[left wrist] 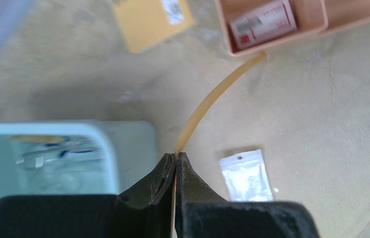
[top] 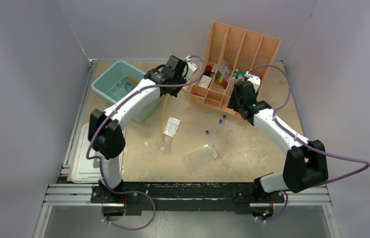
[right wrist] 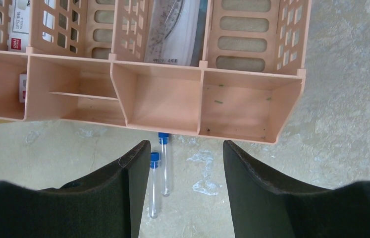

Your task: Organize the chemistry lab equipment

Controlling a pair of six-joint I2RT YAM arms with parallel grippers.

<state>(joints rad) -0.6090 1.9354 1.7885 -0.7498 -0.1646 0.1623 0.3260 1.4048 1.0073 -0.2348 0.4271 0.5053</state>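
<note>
Amber tubing clamped between left fingers, lifted, far end trailing to divider corner; teal bin just beside. Bin holds something clear and blue, too blurred to name. Right fingers apart, empty, hovering over two tubes lying on surface just before divider front. Third tube lies at rack; none standing in rack, as far as visible. Bag loose mid-surface. Judgement: partway; tubing in hand, tubes, rack, bag left. Tongs not seen.
</note>
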